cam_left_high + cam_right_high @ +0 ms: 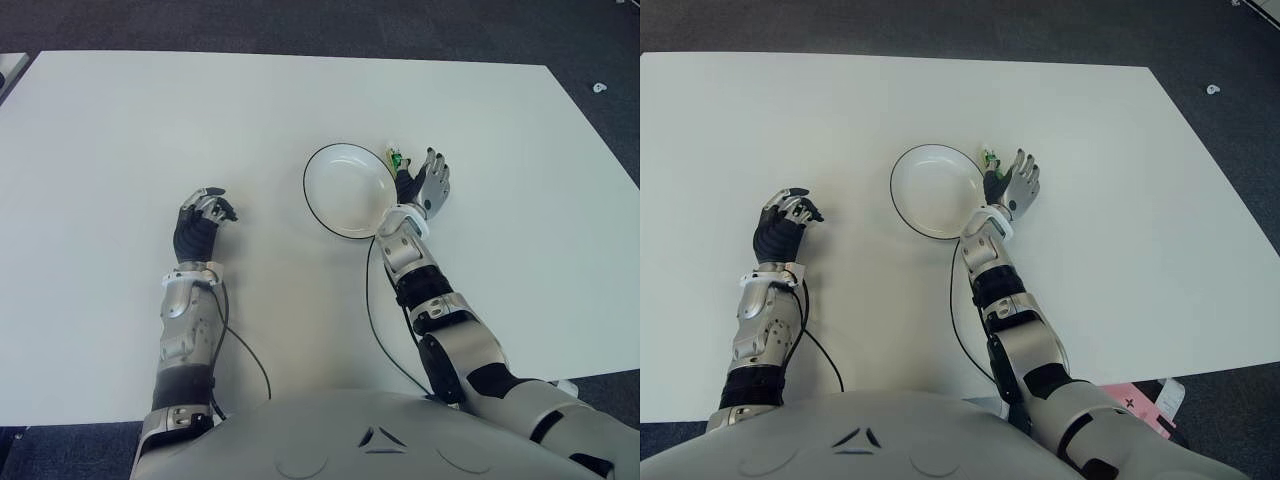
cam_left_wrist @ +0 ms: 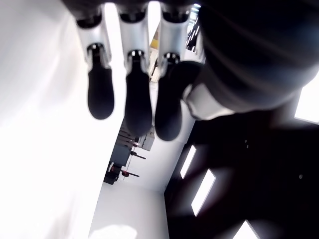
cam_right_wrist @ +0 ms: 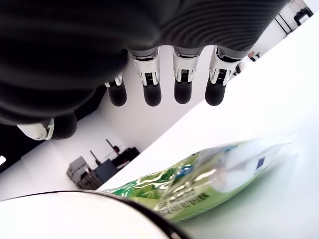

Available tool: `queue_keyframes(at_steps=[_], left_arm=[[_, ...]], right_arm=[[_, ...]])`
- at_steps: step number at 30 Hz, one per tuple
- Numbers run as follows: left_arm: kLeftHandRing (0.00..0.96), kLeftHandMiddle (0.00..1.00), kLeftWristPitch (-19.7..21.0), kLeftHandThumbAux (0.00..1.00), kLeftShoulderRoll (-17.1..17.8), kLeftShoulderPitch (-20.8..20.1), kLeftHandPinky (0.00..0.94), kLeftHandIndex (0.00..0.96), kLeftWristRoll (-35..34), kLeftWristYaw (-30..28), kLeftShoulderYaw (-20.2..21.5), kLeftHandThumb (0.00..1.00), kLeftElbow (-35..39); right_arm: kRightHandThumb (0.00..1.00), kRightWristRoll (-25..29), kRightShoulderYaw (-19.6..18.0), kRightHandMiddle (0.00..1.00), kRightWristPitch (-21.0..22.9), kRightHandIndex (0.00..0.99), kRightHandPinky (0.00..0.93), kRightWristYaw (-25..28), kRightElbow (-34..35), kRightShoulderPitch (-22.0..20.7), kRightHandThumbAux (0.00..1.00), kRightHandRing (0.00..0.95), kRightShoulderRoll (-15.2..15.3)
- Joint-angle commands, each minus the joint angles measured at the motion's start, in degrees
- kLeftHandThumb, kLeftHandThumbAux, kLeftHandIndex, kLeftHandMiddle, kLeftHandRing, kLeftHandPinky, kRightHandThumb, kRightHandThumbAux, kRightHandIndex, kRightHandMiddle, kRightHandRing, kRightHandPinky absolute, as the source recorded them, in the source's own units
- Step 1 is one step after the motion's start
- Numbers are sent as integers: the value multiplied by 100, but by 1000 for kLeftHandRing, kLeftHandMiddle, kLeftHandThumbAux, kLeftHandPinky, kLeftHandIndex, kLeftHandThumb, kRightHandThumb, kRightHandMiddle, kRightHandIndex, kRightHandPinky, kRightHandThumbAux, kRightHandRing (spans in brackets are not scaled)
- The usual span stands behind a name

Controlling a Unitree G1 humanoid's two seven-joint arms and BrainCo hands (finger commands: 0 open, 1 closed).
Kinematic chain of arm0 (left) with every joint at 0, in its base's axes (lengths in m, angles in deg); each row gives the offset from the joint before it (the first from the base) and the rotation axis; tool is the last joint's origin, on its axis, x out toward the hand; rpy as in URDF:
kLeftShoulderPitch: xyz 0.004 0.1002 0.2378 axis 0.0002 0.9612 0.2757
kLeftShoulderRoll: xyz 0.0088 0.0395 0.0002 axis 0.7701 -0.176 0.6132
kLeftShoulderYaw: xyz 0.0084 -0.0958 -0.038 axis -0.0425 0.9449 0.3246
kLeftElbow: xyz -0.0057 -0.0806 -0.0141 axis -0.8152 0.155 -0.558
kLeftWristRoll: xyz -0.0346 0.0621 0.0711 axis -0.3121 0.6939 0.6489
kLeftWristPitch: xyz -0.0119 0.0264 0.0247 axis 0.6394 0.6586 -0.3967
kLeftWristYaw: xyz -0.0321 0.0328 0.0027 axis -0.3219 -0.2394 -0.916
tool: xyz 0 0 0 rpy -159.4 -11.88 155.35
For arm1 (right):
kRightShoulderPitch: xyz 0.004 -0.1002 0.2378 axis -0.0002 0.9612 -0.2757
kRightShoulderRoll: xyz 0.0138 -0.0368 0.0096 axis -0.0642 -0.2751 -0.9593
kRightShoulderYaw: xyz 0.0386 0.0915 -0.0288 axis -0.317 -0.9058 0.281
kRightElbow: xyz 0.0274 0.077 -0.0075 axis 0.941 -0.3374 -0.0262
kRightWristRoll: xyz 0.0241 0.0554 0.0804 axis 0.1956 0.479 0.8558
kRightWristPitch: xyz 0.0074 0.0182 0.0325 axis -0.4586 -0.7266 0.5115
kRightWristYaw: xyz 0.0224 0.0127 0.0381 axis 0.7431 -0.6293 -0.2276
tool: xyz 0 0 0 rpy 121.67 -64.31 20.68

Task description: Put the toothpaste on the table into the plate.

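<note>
Your right hand [image 1: 428, 185] hovers with fingers spread and holding nothing, just beside the plate [image 1: 345, 190], on its right. It sits there because the toothpaste [image 3: 209, 174] lies on the bench [image 1: 120, 130] right against the plate's rim, under the fingertips; I judge you are lined up for the grasp, which is not yet made. From the eye views you see only a green sliver of the tube past the thumb. The right wrist view shows what they hide: the tube lying flat, touching the dark rim, fingers clear above it. Your left hand [image 1: 202, 222] shows well left of the plate, fingers curled, empty
</note>
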Motion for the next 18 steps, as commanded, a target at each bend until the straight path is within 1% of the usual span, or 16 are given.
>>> queue_keyframes(at_steps=[1, 10, 14, 18], left_arm=[[590, 603, 407, 712, -43, 357, 553, 436, -9, 3, 23, 716, -437], [591, 603, 413, 712, -62, 384, 556, 435, -9, 19, 17, 716, -397], [591, 603, 443, 712, -64, 391, 558, 435, 18, 57, 4, 715, -374], [592, 606, 453, 712, -64, 388, 562, 435, 22, 63, 2, 716, -372]], right_arm=[[665, -149, 77, 0, 324, 0, 0, 146, 343, 360, 204, 0, -37], [671, -478, 270, 0, 718, 0, 0, 379, 973, 694, 210, 0, -86], [678, -647, 458, 0, 809, 0, 0, 690, 1262, 880, 209, 0, 12], [682, -747, 518, 0, 839, 0, 0, 864, 1399, 962, 207, 0, 64]])
